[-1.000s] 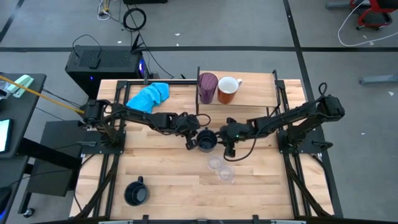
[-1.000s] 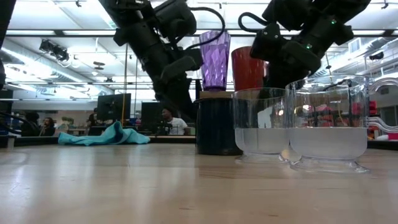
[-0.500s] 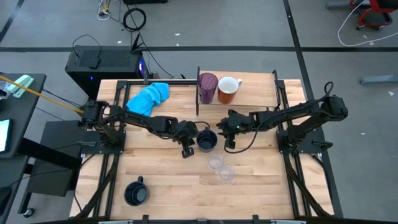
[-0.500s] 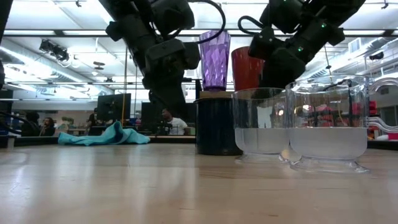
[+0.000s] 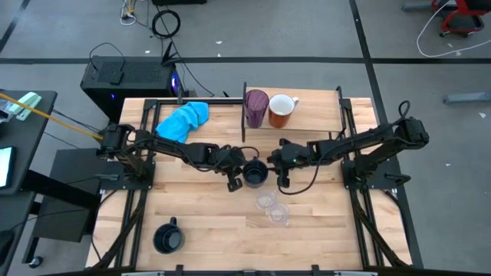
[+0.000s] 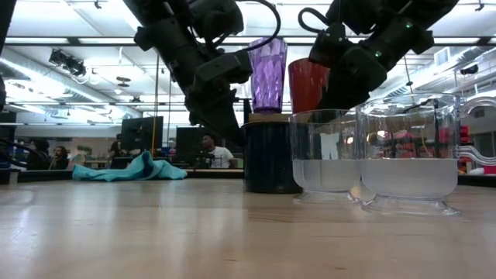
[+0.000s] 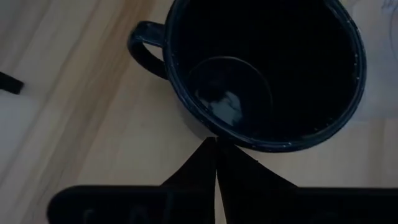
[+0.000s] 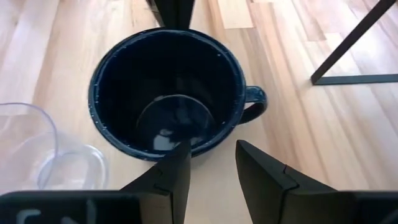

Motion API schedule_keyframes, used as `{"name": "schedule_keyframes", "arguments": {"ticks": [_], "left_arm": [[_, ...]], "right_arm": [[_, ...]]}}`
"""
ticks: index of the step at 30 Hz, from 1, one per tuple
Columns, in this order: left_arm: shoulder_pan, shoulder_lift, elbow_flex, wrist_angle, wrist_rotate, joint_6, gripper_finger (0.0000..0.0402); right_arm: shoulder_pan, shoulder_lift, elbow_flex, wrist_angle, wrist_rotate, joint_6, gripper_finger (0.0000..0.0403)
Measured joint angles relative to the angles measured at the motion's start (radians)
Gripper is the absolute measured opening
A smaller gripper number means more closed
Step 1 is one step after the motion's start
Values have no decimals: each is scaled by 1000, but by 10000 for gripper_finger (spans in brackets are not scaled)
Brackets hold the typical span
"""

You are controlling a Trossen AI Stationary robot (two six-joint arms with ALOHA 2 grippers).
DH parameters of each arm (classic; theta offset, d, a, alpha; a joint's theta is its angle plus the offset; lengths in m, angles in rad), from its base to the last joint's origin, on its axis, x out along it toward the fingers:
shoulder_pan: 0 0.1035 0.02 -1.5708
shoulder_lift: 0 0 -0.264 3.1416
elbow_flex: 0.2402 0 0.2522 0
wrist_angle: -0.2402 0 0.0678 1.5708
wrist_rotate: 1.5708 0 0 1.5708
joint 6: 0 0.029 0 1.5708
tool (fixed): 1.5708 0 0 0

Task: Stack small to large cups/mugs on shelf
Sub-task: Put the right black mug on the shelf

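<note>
1. The left gripper (image 7: 216, 163) is sitting just beside the rim of the round black enamel mug with a loop handle (image 7: 261, 68), its two dark fingers pressed together with nothing between them; the mug's handle is sticking out to one side of that gripper.
2. The right gripper (image 8: 212, 163) is hovering at the opposite side of the same mug, fingers standing partly apart and empty, the rim just ahead of them.
3. Judging the step: both arms are working this black mug at mid-table (image 5: 254, 173), and it is not yet gripped by either one.
4. Next move, as I read it: one gripper needs to straddle the rim or handle and close before any lift.
5. Just past the right gripper, two small clear plastic cups (image 5: 271, 207) are standing close together.
6. Farther off, the light wooden shelf with thin dark side panels (image 5: 314, 111) is holding a tall translucent purple tumbler (image 5: 255, 108) and an orange mug with a white inside (image 5: 281, 110).
7. Farthest from the left gripper, a second black handled mug (image 5: 166, 237) is waiting near the table's front edge.
</note>
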Motion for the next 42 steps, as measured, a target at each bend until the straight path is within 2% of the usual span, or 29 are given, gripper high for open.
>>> {"name": "schedule_keyframes", "arguments": {"ticks": [8, 14, 21, 30, 34, 42], "left_arm": [[26, 0, 0, -13, -1, 3, 14], [16, -1, 0, -36, 72, -11, 12], [-13, -1, 0, -16, 75, -22, 26], [-15, -1, 0, 0, 34, -21, 12], [-12, -1, 0, -7, -6, -17, 17], [20, -1, 0, -7, -15, -10, 22]], "right_arm": [[44, 0, 0, -11, 0, 37, 134], [19, -3, 0, -29, 67, 19, 134], [-11, 10, -1, -30, 64, 15, 134], [1, 29, -1, -15, 49, 25, 134], [29, 29, -2, -7, 41, 36, 134], [81, 29, -2, 13, 39, 78, 134]]}}
